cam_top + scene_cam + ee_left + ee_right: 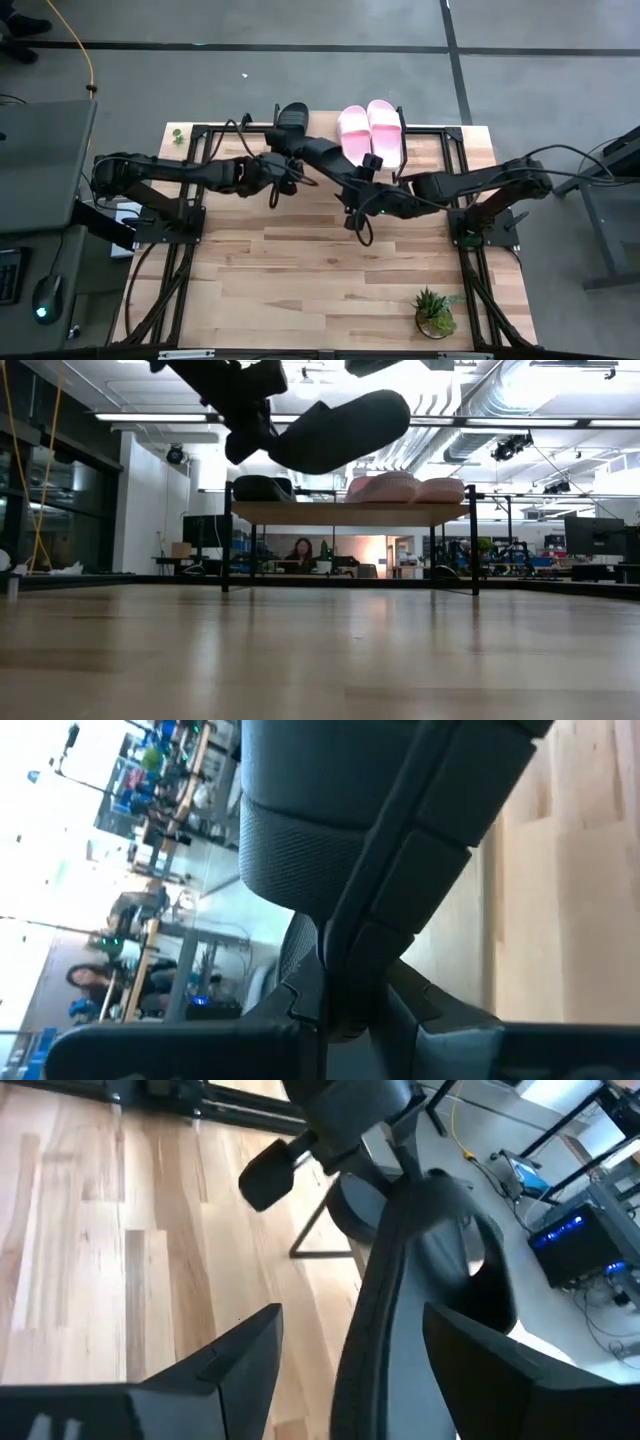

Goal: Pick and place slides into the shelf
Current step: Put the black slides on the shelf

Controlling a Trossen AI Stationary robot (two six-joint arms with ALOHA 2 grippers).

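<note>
Four slides are in sight: two pink ones [371, 130] lying side by side on the far right part of the shelf [440, 140], one black slide [291, 116] on its far left part, and one black slide [325, 155] held in the air between the two arms. One shelf stands at the table's far side, and one small potted plant [434, 312] sits at the near right corner. Two grippers are counted, the left gripper [285, 180] and the right gripper [352, 185].

A black slide [340, 430] hangs airborne — above the shelf [350, 512] holding three slides.
</note>
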